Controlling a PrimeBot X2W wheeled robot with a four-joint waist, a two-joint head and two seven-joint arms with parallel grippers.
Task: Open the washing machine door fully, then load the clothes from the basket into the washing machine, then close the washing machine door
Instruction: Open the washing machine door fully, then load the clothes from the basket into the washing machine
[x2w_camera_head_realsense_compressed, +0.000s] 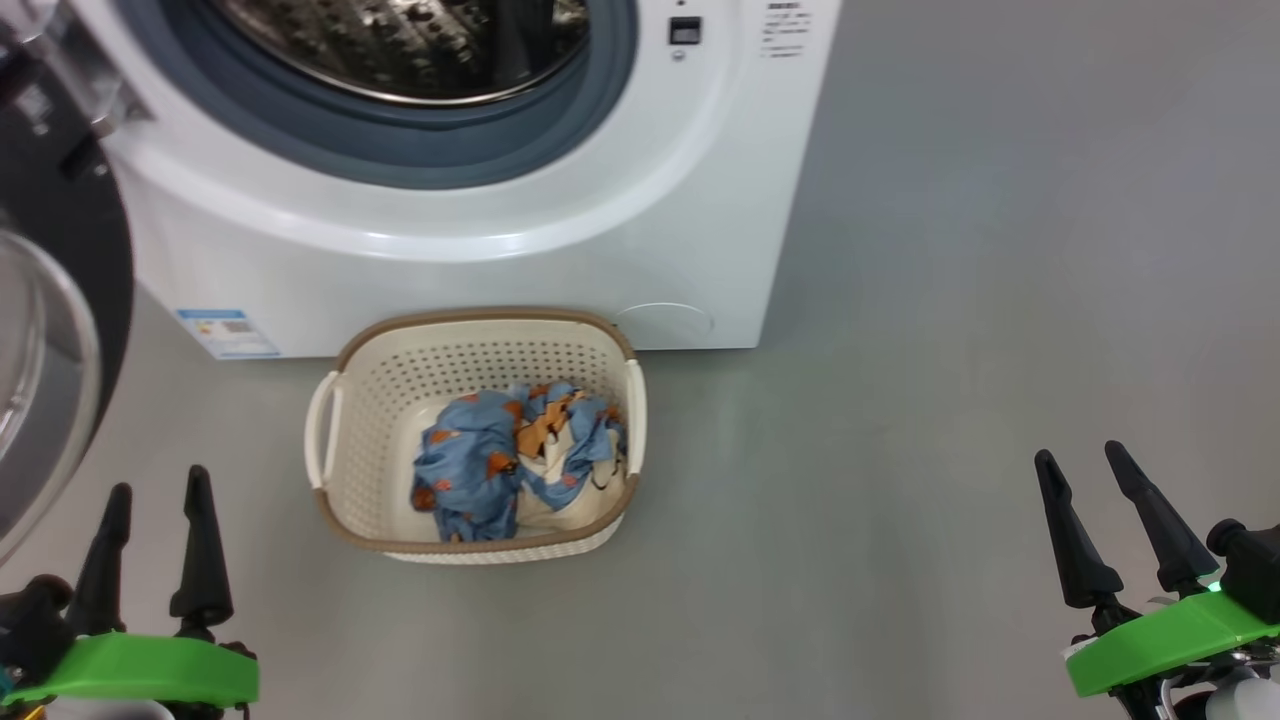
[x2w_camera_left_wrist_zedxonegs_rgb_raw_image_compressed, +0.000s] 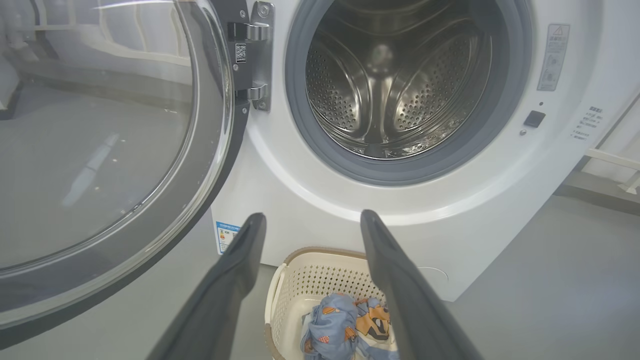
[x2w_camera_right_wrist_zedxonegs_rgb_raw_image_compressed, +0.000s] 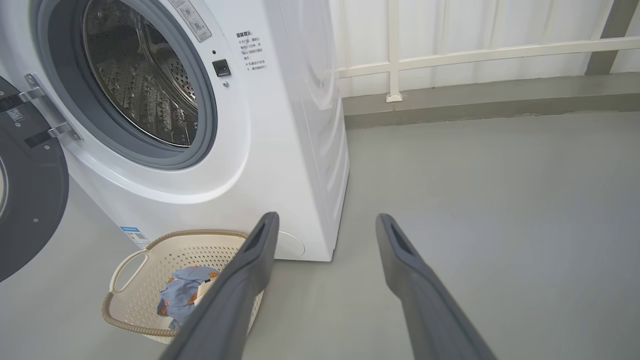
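While the door (x2w_camera_left_wrist_zedxonegs_rgb_raw_image_compressed: 100, 150) stands open, left gripper (x2w_camera_head_realsense_compressed: 158, 482) and right gripper (x2w_camera_head_realsense_compressed: 1079, 452) hang empty, fingers apart. Partial grasp may spill clothes (x2w_camera_head_realsense_compressed: 500, 455) outside basket (x2w_camera_head_realsense_compressed: 400, 372).

The washing machine (x2w_camera_head_realsense_compressed: 480, 270) is white, with a blue-grey gasket (x2w_camera_head_realsense_compressed: 400, 150) ringing a silvery steel drum (x2w_camera_left_wrist_zedxonegs_rgb_raw_image_compressed: 390, 85) dotted with small holes, and a small blue label (x2w_camera_head_realsense_compressed: 225, 333). The washing machine door (x2w_camera_left_wrist_zedxonegs_rgb_raw_image_compressed: 105, 165) has a glossy black rim around clear glass. The basket (x2w_camera_head_realsense_compressed: 400, 380) is cream-white, pierced in a regular grid of holes, with a brown woven-look rim and white handles. The clothes (x2w_camera_head_realsense_compressed: 480, 470) are light blue printed with small orange shapes, mixed with cream-white fabric. The floor (x2w_camera_head_realsense_compressed: 950, 350) is plain grey. The left gripper (x2w_camera_head_realsense_compressed: 158, 480) and right gripper (x2w_camera_head_realsense_compressed: 1080, 450) have black fingers on bright green mounts.
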